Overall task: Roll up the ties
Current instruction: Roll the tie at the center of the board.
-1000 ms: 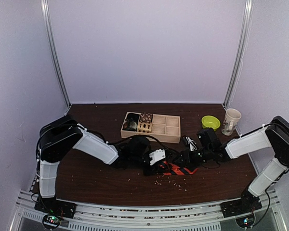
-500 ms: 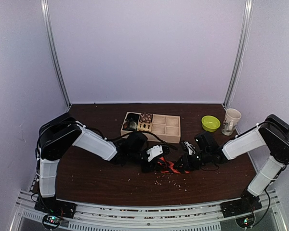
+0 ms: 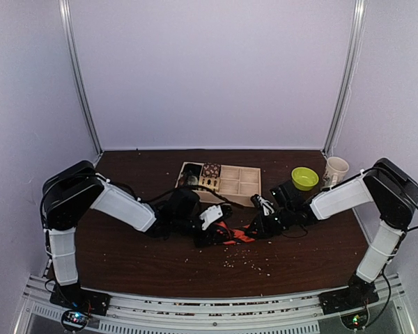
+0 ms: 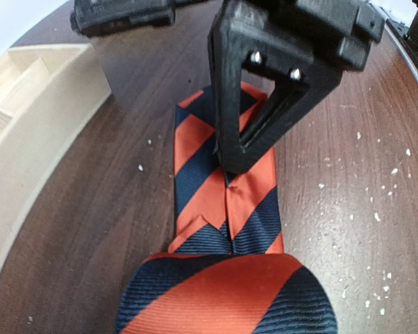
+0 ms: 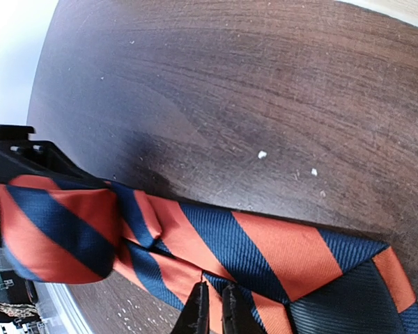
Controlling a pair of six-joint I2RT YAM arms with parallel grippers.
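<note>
- Top view: the striped tie point(image 3: 235, 236) lies on the table point(image 3: 139, 268) just in front of the wooden tray point(image 3: 249, 188), between the left gripper point(image 3: 217, 229) and the right gripper point(image 3: 255, 226).
- Left wrist: the tie's rolled end fills the near edge, apparently pinched by the left gripper. A flat strip runs on beside the tray.
- Right wrist: the right gripper's tips are pressed together on that flat strip.
</note>
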